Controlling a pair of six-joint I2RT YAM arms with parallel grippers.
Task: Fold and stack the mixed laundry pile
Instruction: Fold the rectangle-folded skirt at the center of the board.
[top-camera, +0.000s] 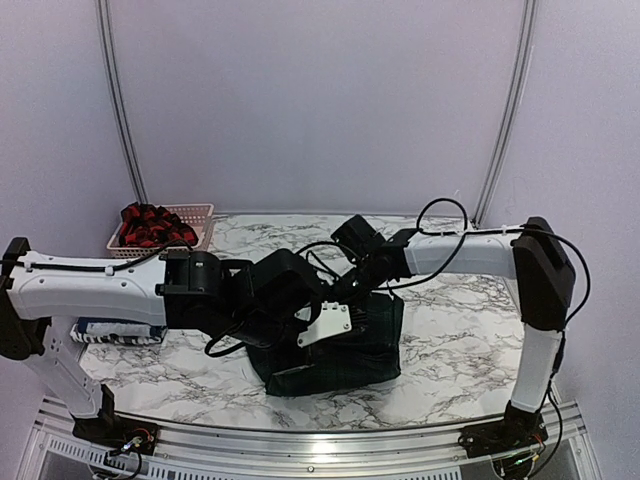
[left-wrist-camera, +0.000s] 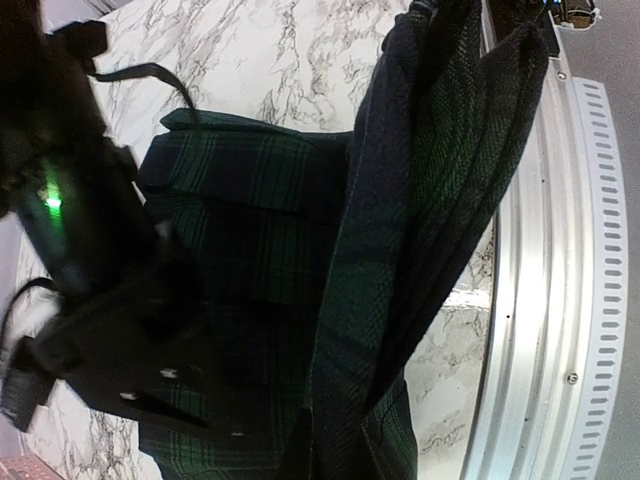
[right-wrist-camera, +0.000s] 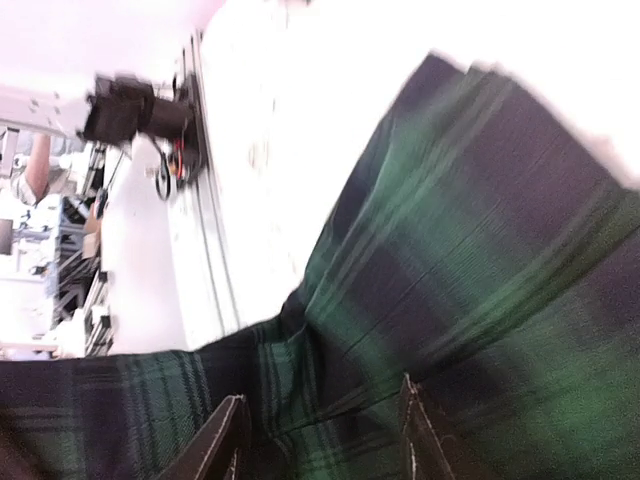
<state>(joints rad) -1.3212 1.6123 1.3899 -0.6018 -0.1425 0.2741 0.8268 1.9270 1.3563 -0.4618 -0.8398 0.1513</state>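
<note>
Lying on the table toward its near edge, about midway between left and right, the dark green plaid garment (top-camera: 340, 360) was a rumpled, partly folded heap. The left hand (top-camera: 312, 325) was closed on one edge of it. The right hand (right-wrist-camera: 325, 435) stood part-way open over the same cloth, its fingers (right-wrist-camera: 228, 440) apart and the plaid showing flat in the gap. At the far left, the red-and-black checked shirt (top-camera: 150, 228) sat in a pink basket (top-camera: 200, 212). A folded blue-and-white striped piece (top-camera: 110, 330) lay at the left, under the left arm.

The table (top-camera: 460, 340) had a white marble pattern with grey veins and a metal rail (top-camera: 300, 440) along its near edge. Pale walls and two curved poles (top-camera: 118, 100) closed the far side.

Only the left wrist view showed the gripped edge lifted into a long hanging fold (left-wrist-camera: 430, 230) beside the rail, with the rest of the garment on the marble. The right wrist view was blurred. It alone showed cluttered equipment (right-wrist-camera: 60, 230) beyond the table's edge.
</note>
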